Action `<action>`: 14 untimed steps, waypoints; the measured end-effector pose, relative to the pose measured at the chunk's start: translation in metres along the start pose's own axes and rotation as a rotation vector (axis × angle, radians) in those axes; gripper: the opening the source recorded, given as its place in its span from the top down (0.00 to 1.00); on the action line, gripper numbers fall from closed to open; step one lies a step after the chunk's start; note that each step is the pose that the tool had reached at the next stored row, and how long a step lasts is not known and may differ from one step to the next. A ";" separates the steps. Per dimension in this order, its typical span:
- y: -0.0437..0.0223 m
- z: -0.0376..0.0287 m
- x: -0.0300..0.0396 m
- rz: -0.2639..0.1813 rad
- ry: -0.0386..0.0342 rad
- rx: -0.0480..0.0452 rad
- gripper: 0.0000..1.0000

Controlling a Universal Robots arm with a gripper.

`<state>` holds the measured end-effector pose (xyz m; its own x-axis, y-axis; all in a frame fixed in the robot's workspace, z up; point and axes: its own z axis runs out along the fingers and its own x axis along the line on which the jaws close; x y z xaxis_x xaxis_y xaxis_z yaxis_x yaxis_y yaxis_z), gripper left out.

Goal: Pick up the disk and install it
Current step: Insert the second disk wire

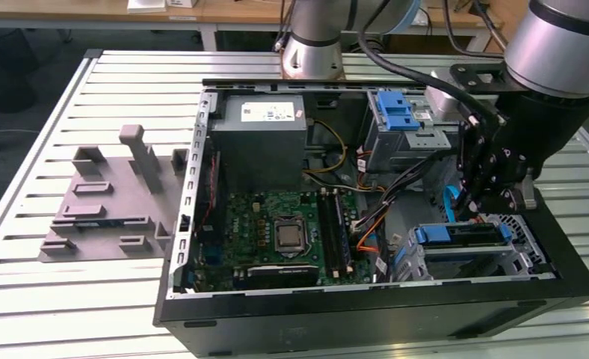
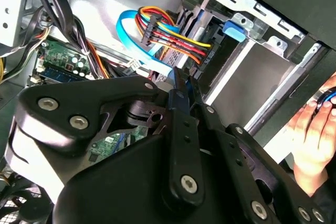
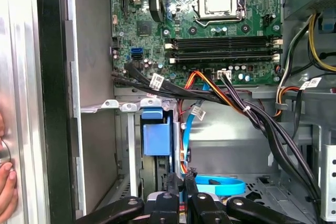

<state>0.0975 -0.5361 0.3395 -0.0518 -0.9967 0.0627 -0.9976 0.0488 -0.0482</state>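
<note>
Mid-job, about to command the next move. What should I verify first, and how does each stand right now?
1. Disk in gripper: not ok; fingers nearly together, no disk between them.
2. Person's hand away from the case: not ok; it rests at the case edge.
3. Blue cable away from the fingertips: not ok; it lies right beside them.
4. Disk seated: cannot tell; a blue-railed unit sits in the cage under the gripper.
5. Case side open: ok.

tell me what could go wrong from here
The pincer sits low in the case beside the blue flat cable and the coloured wire bundle; moving, it might snag them. A person's hand rests at the case edge near the arm and might be struck.
</note>
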 end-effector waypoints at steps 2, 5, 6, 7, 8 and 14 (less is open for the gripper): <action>0.0000 0.0015 0.0024 0.000 -0.0059 0.0002 0.84; -0.0001 0.0031 0.0052 0.001 -0.0190 0.0002 0.84; -0.0001 0.0034 0.0057 0.001 -0.0218 0.0002 0.84; -0.0001 0.0036 0.0060 0.001 -0.0238 0.0001 0.84; -0.0001 0.0037 0.0061 0.001 -0.0250 0.0001 0.84; -0.0003 0.0043 0.0107 0.001 -0.0303 -0.0001 0.84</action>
<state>0.0975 -0.5471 0.3359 -0.0519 -0.9981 0.0324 -0.9976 0.0503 -0.0482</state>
